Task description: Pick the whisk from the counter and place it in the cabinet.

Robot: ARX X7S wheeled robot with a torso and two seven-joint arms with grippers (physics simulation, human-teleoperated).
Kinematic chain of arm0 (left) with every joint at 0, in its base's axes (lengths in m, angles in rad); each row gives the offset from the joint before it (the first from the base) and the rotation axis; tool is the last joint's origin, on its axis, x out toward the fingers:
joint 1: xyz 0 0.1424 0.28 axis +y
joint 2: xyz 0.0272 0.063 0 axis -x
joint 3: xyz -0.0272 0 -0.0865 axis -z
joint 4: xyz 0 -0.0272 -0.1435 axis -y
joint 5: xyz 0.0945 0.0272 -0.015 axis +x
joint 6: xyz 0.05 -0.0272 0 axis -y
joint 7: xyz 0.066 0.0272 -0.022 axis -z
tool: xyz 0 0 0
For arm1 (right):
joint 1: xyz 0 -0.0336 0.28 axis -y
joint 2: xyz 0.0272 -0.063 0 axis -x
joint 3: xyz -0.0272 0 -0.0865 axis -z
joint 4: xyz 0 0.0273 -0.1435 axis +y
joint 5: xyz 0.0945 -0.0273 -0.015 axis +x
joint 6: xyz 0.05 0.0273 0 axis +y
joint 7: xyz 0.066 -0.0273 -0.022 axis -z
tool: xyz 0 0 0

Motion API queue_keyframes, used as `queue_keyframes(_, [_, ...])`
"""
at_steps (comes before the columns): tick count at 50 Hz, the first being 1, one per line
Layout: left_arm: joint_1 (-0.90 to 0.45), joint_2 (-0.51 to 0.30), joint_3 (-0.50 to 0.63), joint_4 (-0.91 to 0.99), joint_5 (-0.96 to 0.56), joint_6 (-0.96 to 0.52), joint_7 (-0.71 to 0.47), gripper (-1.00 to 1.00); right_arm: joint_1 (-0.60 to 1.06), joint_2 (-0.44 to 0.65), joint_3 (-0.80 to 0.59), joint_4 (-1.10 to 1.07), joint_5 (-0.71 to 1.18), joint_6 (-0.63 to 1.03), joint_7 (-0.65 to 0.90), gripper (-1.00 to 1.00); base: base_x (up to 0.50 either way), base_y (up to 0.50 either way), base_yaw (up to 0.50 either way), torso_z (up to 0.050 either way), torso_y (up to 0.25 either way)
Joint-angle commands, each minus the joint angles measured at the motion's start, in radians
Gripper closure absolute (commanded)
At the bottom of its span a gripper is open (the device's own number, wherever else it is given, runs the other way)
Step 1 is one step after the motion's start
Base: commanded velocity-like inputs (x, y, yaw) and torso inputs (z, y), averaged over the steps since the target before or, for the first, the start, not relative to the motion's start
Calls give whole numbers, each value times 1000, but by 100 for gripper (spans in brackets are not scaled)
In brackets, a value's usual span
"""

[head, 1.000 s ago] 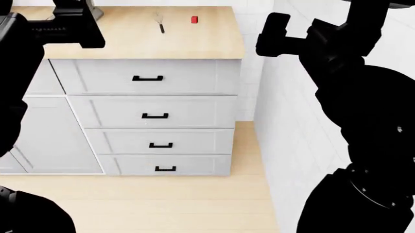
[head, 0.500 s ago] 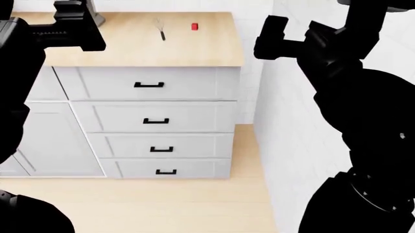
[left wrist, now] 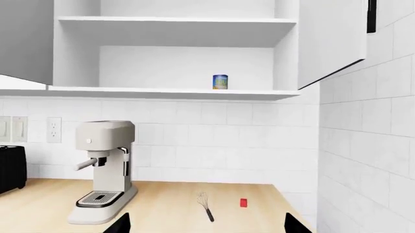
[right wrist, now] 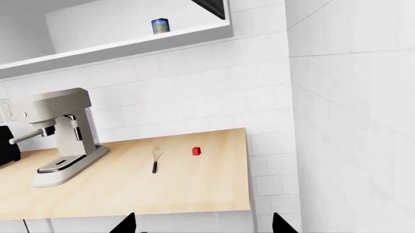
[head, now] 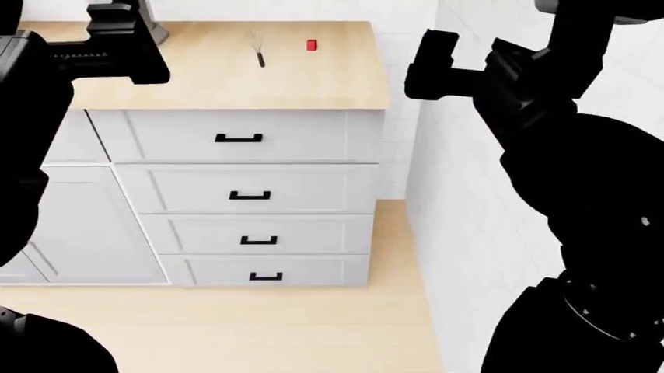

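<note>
The whisk (left wrist: pixel 205 206) lies flat on the beige counter (left wrist: pixel 162 204), wire loops toward the tiled wall, dark handle toward the front edge. The head view shows the whisk (head: pixel 257 48) far back on the counter (head: pixel 228 78); the right wrist view shows the whisk (right wrist: pixel 155 159) left of a red cube. The open upper cabinet (left wrist: pixel 168 92) hangs above. My left gripper (left wrist: pixel 206 225) is open, well short of the whisk. My right gripper (right wrist: pixel 202 224) is open too, off the counter's front edge (right wrist: pixel 162 194). Both hold nothing.
A small red cube (left wrist: pixel 243 203) sits just right of the whisk. A coffee machine (left wrist: pixel 104 170) stands at the counter's left and a small can (left wrist: pixel 220 82) on the cabinet shelf. Below are several drawers (head: pixel 249 194). A white tiled wall (head: pixel 446 194) bounds the right side.
The counter and drawers have slid lower in the head view, mostly in the first half second. The whisk and red cube keep their places on the counter. Both arms stay raised.
</note>
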Motion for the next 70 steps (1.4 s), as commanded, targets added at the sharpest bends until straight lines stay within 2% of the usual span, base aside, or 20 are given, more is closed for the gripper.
queue_keyframes(1, [0,-3,-2,-2,-19,2,-16,-100,0,5,-2,5,17,-5,15,-100,0,0,0,50,0])
queue_keyframes(7, [0,-3,-4,-4,-25,9,-23,-100,-1,6,4,-2,31,-2,22,-100,1,81,0,17,0])
queue_keyframes(22, [3,-2,-3,-15,-41,17,-41,-100,-3,9,8,3,56,-6,37,-100,40,500,0,0,0])
queue_keyframes(70, [10,-11,-15,-25,-110,24,-94,-100,-10,23,15,6,130,-3,97,-100,497,180,0,0,1])
